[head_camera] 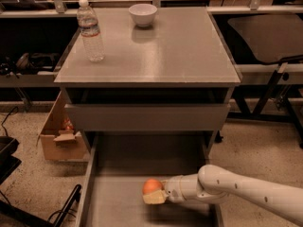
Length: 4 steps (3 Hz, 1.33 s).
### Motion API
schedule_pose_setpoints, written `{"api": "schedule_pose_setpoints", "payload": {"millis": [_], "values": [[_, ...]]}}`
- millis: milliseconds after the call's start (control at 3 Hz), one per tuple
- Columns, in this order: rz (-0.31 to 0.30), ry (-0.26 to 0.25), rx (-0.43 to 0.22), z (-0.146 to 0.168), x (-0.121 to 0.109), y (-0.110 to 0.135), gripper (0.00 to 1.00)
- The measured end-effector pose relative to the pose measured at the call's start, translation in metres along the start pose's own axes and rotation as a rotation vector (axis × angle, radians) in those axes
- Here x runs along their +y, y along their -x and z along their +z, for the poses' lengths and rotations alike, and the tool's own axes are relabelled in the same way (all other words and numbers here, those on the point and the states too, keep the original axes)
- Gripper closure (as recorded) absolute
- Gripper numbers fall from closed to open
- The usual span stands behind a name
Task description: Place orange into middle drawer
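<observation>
The orange (pixel 151 186) is small and round, held in my gripper (pixel 154 193) low inside the middle drawer (pixel 113 202), just above its flat grey floor. The drawer is pulled wide open below the cabinet. My white arm (pixel 236 188) reaches in from the lower right, over the drawer's right wall. The gripper is shut on the orange, with a pale finger (pixel 154 198) under the fruit.
The grey cabinet top (pixel 156 51) carries a clear water bottle (pixel 90 30) and a white bowl (pixel 142 14). An upper drawer front (pixel 147 117) stands slightly out above the open drawer. A cardboard box (pixel 59 136) sits on the floor at left. Black chair legs (pixel 274 93) stand at right.
</observation>
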<state>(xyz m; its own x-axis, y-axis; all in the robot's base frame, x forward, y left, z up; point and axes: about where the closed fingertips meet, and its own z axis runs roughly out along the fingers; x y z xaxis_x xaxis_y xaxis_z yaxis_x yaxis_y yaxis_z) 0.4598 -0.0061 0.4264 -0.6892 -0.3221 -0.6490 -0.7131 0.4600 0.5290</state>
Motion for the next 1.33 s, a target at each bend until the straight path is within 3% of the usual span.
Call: {"api": "schedule_pose_setpoints", "payload": {"millis": [667, 1000, 1333], "values": [[-0.007, -0.007, 0.085, 0.032, -0.003, -0.011, 1.00], [-0.010, -0.003, 0.090, 0.034, -0.002, -0.011, 0.82], [-0.010, -0.003, 0.090, 0.034, -0.002, -0.011, 0.51]]}}
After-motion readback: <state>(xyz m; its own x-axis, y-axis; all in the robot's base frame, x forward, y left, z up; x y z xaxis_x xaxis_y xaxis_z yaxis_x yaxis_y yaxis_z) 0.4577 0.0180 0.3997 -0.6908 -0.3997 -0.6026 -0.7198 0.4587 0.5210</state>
